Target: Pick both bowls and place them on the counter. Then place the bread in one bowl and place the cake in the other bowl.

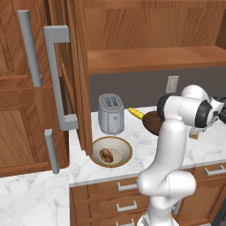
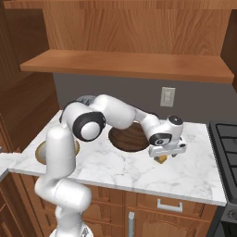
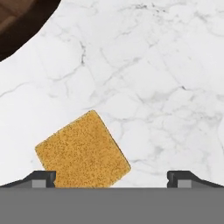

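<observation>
- Table (image 2: 139, 173), the white grey-veined marble worktop over wooden drawers with metal handles, carries everything the task needs; both bowls already sit on it, so the bowl-placing step looks done.
- Dark brown wooden bowl (image 2: 128, 137), wide and shallow, lies near the back of the table, just beside the tool; from these views it looks empty, and I judge it the bowl meant for the cake.
- Beige ceramic bowl with a brown rim (image 1: 125, 148) sits at the table's left end in front of a grey metal toaster (image 1: 111, 113); the small knobbly brown lump of bread (image 1: 106, 155) rests inside it, so that step seems finished too.
- Tool (image 2: 165, 153), the white two-finger gripper, hangs low over the table with its jaws spread wide and nothing between them.
- Tiny tan-orange cube of cake (image 3: 83, 151) lies on the bare marble under the tool, turned at an angle to the jaws; in the hand view it sits close to the left fingertip (image 3: 41, 178), off centre.
- Step in hand, by my reading: picking up the cake. The next move calls for shifting the tool to centre the cube, perhaps rotating to meet its flat faces, descending, closing, then carrying it the short way to the wooden bowl.
</observation>
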Tool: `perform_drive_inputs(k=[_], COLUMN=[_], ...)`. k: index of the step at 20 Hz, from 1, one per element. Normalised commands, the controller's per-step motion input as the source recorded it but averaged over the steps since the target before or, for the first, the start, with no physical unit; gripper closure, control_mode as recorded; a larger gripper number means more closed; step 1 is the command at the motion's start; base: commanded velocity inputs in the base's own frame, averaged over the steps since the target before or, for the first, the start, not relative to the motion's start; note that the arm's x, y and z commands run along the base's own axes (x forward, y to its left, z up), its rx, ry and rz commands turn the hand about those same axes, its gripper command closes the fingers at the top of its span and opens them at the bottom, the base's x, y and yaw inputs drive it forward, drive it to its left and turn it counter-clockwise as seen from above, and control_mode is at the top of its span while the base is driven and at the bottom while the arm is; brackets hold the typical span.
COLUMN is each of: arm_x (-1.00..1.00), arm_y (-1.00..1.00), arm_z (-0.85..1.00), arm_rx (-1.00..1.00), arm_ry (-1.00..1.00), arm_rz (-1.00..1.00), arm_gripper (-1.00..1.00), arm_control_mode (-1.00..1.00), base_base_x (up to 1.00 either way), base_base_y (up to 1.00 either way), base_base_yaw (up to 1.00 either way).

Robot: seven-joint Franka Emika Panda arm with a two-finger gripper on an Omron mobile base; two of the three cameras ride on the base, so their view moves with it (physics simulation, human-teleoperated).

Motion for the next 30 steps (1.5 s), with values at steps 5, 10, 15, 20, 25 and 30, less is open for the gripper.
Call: perform_drive_inputs(k=[5,10,15,20,25,30], arm_x=[0.0,0.0,0.0,0.0,0.0,-0.01], arm_y=[0.11,0.16,0.23,0.18,0.09,0.13], arm_z=[-0.11,-0.07,-0.04,-0.01,-0.09,-0.18], arm_rx=[0.0,0.0,0.0,0.0,0.0,0.0], arm_ry=[0.01,0.0,0.0,0.0,0.02,0.05], arm_rz=[0.0,0.0,0.0,0.0,0.0,0.0], arm_gripper=[-1.0,-1.0,-1.0,-1.0,-1.0,-1.0], arm_control_mode=[-1.0,-1.0,-1.0,-1.0,-1.0,-1.0], base_base_x=[0.0,0.0,0.0,0.0,0.0,0.0], base_base_y=[0.0,0.0,0.0,0.0,0.0,0.0], base_base_yaw=[0.0,0.0,0.0,0.0,0.0,0.0])
